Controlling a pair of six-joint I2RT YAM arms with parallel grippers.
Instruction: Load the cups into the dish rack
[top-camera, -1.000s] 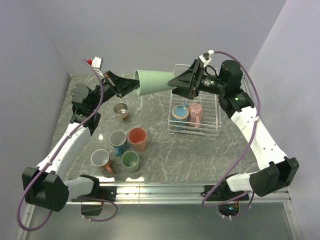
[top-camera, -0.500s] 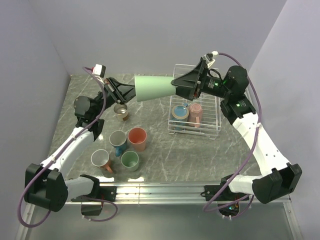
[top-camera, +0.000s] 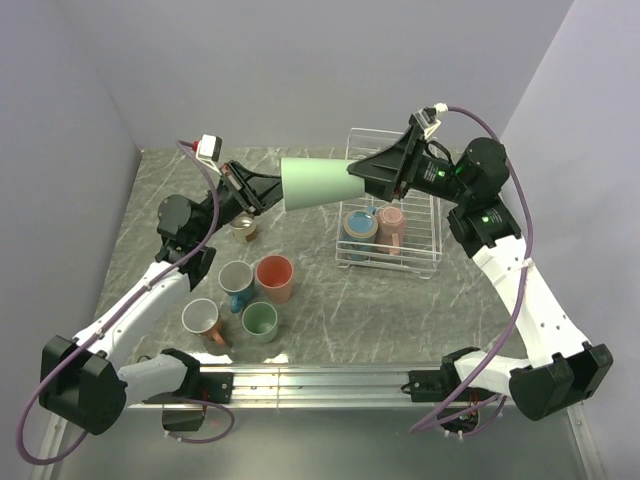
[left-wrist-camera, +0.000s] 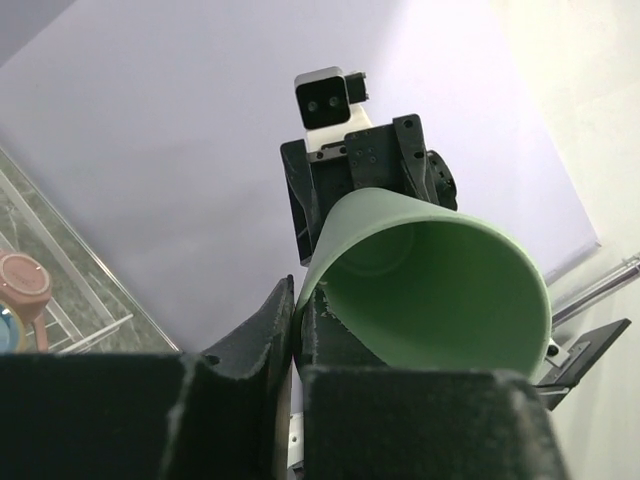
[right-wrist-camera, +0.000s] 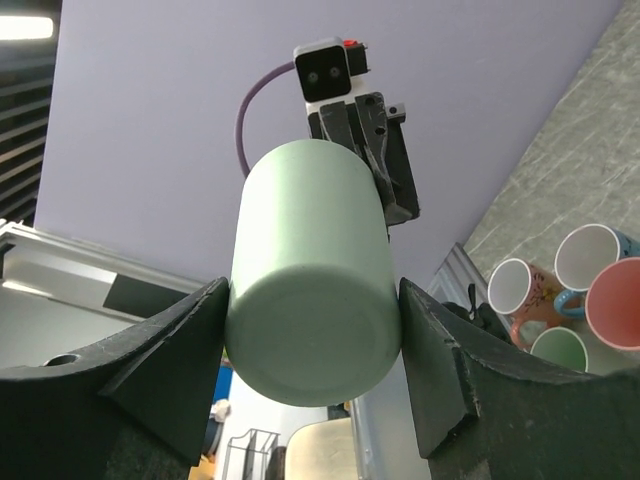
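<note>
A pale green cup (top-camera: 318, 182) hangs on its side in the air between both grippers, left of the dish rack (top-camera: 437, 243). My left gripper (top-camera: 272, 190) is shut on its rim, one finger inside and one outside, as the left wrist view (left-wrist-camera: 295, 290) shows on the cup (left-wrist-camera: 440, 280). My right gripper (top-camera: 358, 172) has its fingers pressed on both sides of the cup's base (right-wrist-camera: 310, 270), seen in the right wrist view (right-wrist-camera: 312, 290). A blue cup (top-camera: 357, 228) and a pink cup (top-camera: 391, 225) stand in the rack.
On the table left of the rack stand a metallic cup (top-camera: 241, 226), a salmon cup (top-camera: 274, 278), a blue-handled cup (top-camera: 236, 278), a green cup (top-camera: 260, 320) and an orange-handled cup (top-camera: 202, 318). Grey walls close in the back and both sides.
The green cup has moved a little to the right with both grippers, closer to the rack. The left arm has stretched forward and the right arm has drawn back.
</note>
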